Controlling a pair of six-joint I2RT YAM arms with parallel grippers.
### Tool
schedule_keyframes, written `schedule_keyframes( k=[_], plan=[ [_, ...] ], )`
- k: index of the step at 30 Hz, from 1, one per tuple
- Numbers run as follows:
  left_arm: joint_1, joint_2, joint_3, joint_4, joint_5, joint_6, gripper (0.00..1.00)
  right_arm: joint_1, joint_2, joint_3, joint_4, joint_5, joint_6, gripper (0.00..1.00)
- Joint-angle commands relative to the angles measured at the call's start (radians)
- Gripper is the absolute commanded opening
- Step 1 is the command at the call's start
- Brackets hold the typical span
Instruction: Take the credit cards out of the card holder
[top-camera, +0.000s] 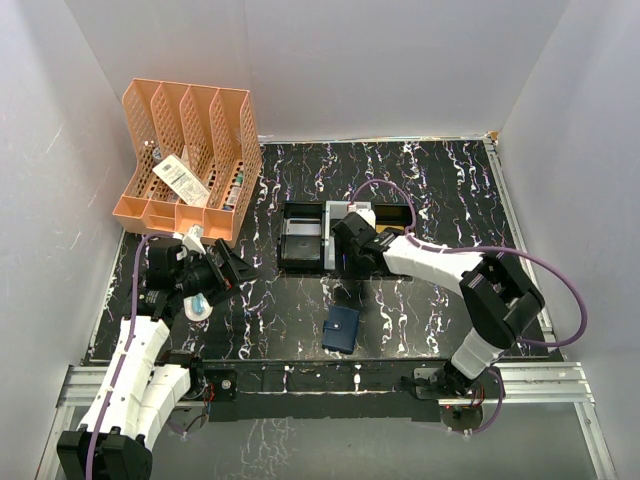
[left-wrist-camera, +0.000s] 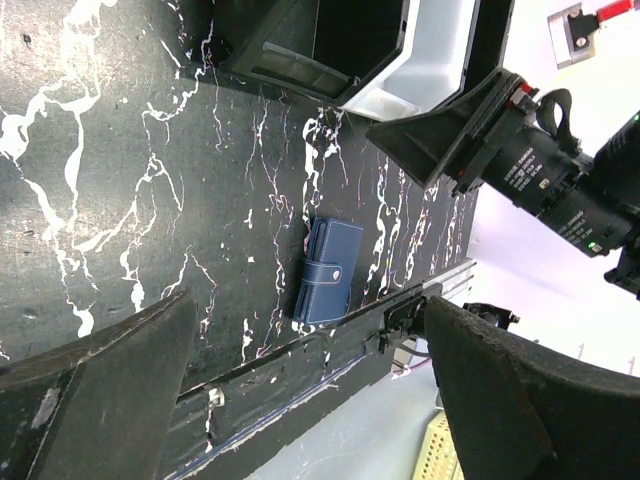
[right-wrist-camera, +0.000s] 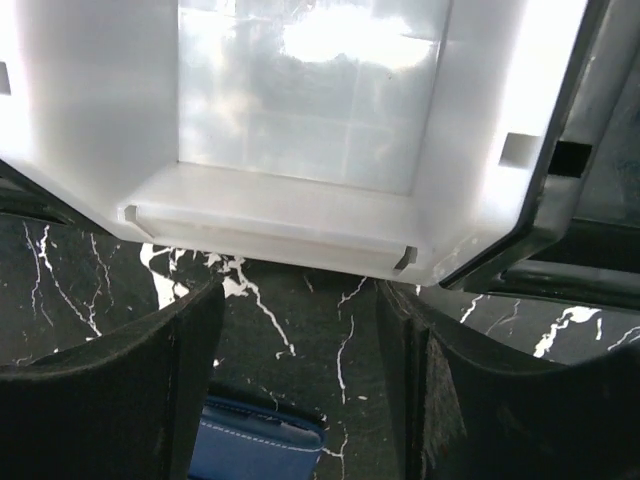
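Shut blue card holder (top-camera: 341, 328) lies near the front edge of the table (top-camera: 420, 320).
The left wrist and top external views show its snap strap. Left fingers (left-wrist-camera: 120, 380) are wide and empty, near the left edge. Right fingers (right-wrist-camera: 110, 400) are wide and empty, over bare table between the holder and a pale tray (right-wrist-camera: 300, 210).

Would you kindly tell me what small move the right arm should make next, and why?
Probably draw the right end effector back and down to the card holder: it lies closed just on the near side of the open, empty jaws, and no cards are out yet.
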Motion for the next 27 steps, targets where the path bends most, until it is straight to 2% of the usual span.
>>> schedule_keyframes(
  k=[1,9,14,17,22,24,27],
  plan=[
    [0.000,0.007,0.007,-0.017,0.060,0.019,0.94,-0.027,0.016,0.063,0.052,0.019,-0.099,0.61],
    [-0.003,0.021,0.001,0.001,0.097,0.021,0.93,-0.044,0.057,0.110,0.053,-0.013,-0.158,0.61],
    [-0.045,0.028,0.005,0.000,0.053,0.009,0.91,-0.044,-0.013,0.107,0.022,-0.060,-0.123,0.61],
    [-0.130,0.042,0.005,0.022,-0.033,-0.025,0.89,-0.044,-0.094,0.055,0.001,-0.062,-0.051,0.62],
    [-0.380,0.129,0.023,0.098,-0.238,-0.108,0.87,-0.044,-0.232,-0.079,0.007,-0.113,0.037,0.62],
    [-0.451,0.171,0.029,0.135,-0.304,-0.135,0.87,-0.044,-0.271,-0.136,0.074,-0.182,0.057,0.61],
    [-0.487,0.209,0.052,0.152,-0.381,-0.167,0.84,-0.044,-0.271,-0.168,0.177,-0.321,0.062,0.59]
  ],
)
